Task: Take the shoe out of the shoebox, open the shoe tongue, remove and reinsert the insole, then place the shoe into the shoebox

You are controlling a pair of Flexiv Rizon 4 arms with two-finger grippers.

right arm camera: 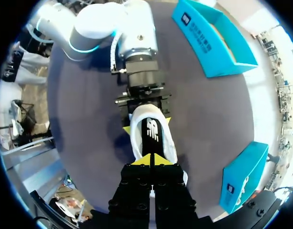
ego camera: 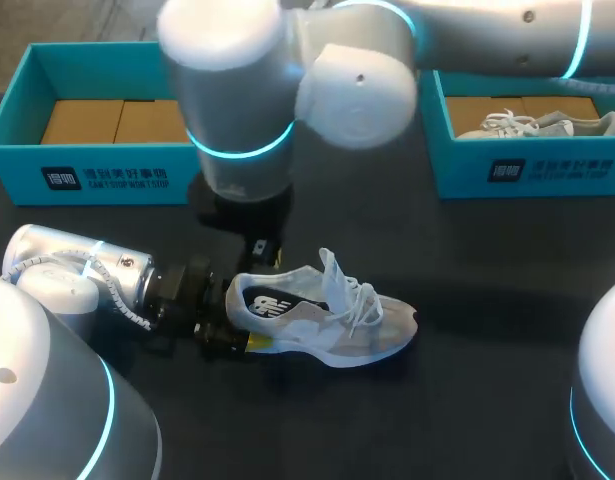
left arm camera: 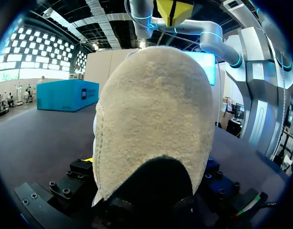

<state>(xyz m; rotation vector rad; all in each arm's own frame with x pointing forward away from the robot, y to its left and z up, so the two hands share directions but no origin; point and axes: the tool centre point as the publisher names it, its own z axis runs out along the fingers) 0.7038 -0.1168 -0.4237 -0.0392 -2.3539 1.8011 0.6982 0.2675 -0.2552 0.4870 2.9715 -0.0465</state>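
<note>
A white and beige shoe (ego camera: pixel 337 320) lies on its sole in the middle of the dark table, toe to the right. Its black insole (ego camera: pixel 265 303) shows in the opening. My left gripper (ego camera: pixel 245 318) comes in low from the left and is shut on the shoe's heel (left arm camera: pixel 156 119), one yellow tip on each side. In the right wrist view that left gripper (right arm camera: pixel 146 124) flanks the heel just beyond the insole (right arm camera: pixel 152 131). My right gripper (right arm camera: pixel 151 160) hangs shut and empty over the shoe's opening (right arm camera: pixel 156 143). In the head view it sits just behind the heel (ego camera: pixel 270 255).
A teal shoebox (ego camera: pixel 87 165) with brown card inside stands at the back left. A second teal shoebox (ego camera: pixel 527 170) at the back right holds another pale shoe (ego camera: pixel 537 125). My right arm (ego camera: pixel 357 90) reaches across from the upper right.
</note>
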